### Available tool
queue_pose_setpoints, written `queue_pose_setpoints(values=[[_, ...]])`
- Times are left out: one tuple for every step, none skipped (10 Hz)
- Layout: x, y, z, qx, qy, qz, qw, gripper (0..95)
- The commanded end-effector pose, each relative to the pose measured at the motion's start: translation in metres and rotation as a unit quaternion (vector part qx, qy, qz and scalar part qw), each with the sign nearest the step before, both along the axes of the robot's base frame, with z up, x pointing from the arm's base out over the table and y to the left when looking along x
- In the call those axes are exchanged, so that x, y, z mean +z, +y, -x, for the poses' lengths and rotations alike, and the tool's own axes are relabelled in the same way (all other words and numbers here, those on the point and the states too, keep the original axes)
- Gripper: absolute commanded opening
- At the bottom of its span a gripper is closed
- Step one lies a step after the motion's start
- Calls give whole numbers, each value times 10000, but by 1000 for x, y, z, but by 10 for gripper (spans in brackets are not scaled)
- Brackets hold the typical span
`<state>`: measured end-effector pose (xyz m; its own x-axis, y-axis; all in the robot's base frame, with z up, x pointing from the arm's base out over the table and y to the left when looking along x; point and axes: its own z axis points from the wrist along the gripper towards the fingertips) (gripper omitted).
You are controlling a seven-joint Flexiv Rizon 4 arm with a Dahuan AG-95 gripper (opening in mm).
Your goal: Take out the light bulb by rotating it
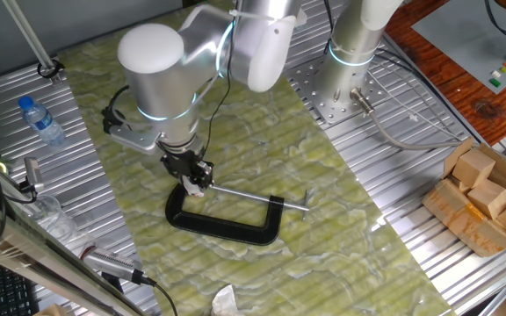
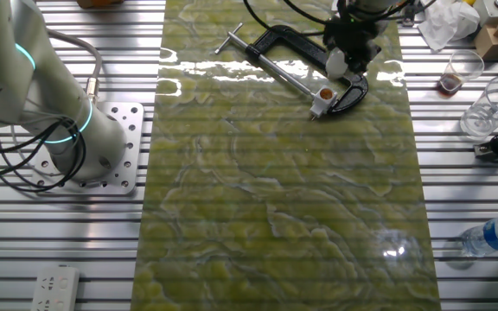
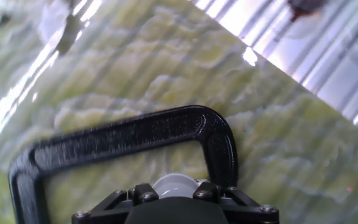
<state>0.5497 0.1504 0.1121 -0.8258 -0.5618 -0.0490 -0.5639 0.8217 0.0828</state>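
The black C-clamp (image 1: 227,224) lies on the green marbled mat; it also shows in the other fixed view (image 2: 292,43) and in the hand view (image 3: 135,134). My gripper (image 1: 195,178) hangs over the clamp's jaw end, fingers pointing down. The small frosted-white light bulb (image 3: 174,185) sits between the two black fingers, which close on its sides. It shows as a white spot in the gripper in both fixed views (image 1: 197,185) (image 2: 336,62). A small white piece with an orange centre (image 2: 321,98) sits at the clamp's screw end, just below the gripper (image 2: 346,53).
A clear blue-capped bottle (image 1: 40,120) stands on the slatted metal table at the left. A cardboard box of wooden blocks (image 1: 486,197) stands at the right. Plastic cups (image 2: 461,69) stand beside the mat. The arm's base (image 2: 102,147) is bolted beside the mat.
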Motion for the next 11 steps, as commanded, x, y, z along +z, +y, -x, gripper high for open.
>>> queue_pose_setpoints(values=[[-9, 7, 0, -683, 8, -75, 9976, 0], [-13, 7, 0, -710, -5, -74, 9974, 0], [-16, 6, 0, -710, -38, -77, 9974, 0], [-20, 6, 0, -699, -112, -93, 9974, 0], [-23, 6, 0, -688, -136, -99, 9975, 0], [-26, 6, 1, -656, -168, -110, 9976, 0], [-31, 6, 1, -627, -216, -137, 9977, 0], [-33, 6, 1, -593, -239, -145, 9978, 0], [-35, 6, 1, -577, -248, -142, 9979, 0], [-37, 6, 1, -544, -261, -140, 9981, 0], [-37, 6, 1, -527, -269, -134, 9982, 0]])
